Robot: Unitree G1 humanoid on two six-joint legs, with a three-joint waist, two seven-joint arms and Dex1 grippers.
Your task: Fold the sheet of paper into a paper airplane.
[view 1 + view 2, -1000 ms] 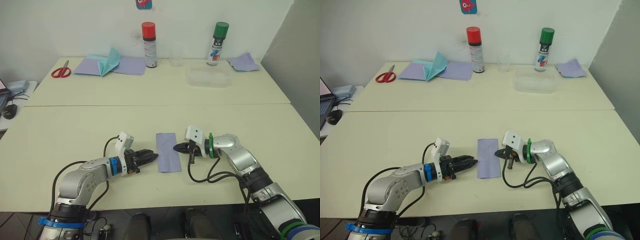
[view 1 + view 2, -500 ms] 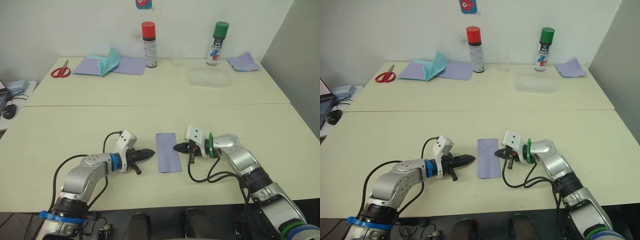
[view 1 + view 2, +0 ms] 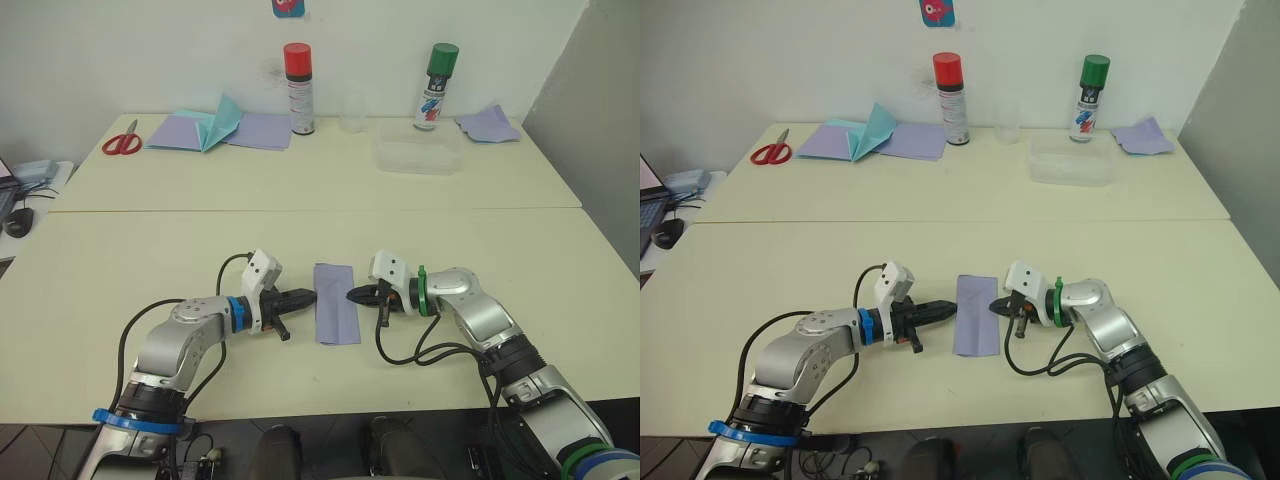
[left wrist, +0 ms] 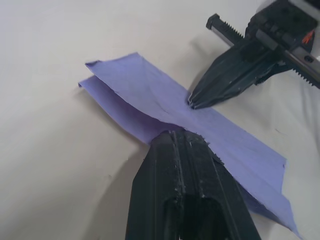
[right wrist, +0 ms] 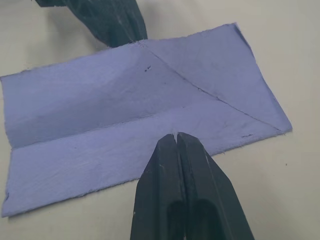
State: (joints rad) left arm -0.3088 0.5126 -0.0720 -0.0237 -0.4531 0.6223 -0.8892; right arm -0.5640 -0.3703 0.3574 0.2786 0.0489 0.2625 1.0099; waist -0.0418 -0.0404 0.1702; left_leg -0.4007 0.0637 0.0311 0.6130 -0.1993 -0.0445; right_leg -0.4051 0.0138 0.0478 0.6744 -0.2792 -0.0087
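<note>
Since the sheet (image 3: 336, 303) lies folded into a narrow creased strip at the near middle of the table (image 3: 120, 250), with both grippers' tips on its edges, this looks like a mid-fold pressing step. The left gripper (image 3: 309, 297) meets its left edge, the right gripper (image 3: 353, 296) its right edge, each with fingers pressed together, the left pinching the sheet's upper layer, the right pinching nothing. Next, a corner likely needs lifting. Far back stand two spray cans (image 3: 297, 88), scissors (image 3: 121, 144), spare papers (image 3: 260, 131) and a clear tray (image 3: 420, 155), against a white wall.
</note>
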